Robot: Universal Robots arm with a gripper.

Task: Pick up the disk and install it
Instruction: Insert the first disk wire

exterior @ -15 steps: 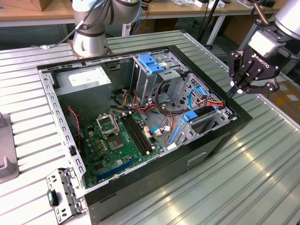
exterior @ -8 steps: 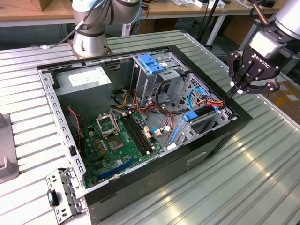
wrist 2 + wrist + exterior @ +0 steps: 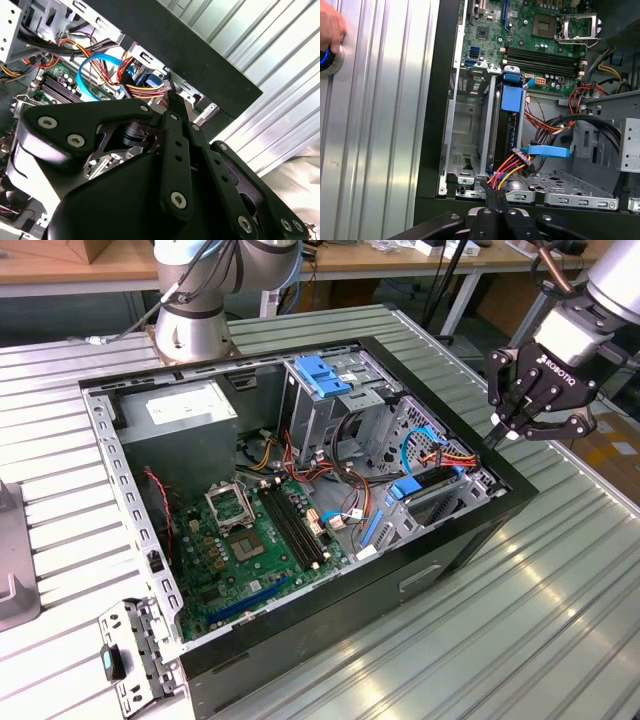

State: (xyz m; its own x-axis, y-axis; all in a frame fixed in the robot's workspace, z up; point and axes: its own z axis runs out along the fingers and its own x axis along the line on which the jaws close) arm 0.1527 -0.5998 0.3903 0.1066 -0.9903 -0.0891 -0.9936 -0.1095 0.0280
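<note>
The disk (image 3: 432, 483) sits on edge in the drive bay at the case's corner on the exterior view's right. Its dark body (image 3: 508, 131) runs down into the bay, with the blue carrier tab (image 3: 512, 97) on top. Red, orange and yellow wires and a blue cable plug into its end. My gripper (image 3: 505, 436) hangs with its fingertips over the case's rim, at the end of that bay. In both wrist views the gripper (image 3: 495, 194) (image 3: 170, 93) has its fingers pressed together, shut with nothing between them and a short way from the disk's cabled end.
The open black computer case (image 3: 470, 540) lies on a ribbed metal table (image 3: 560, 620). Inside are a green motherboard (image 3: 250, 530), a grey power supply (image 3: 180, 410) and a cage with light-blue latches (image 3: 325, 375). A loose bracket (image 3: 130, 655) lies outside. A hand (image 3: 329, 27) rests on a round button.
</note>
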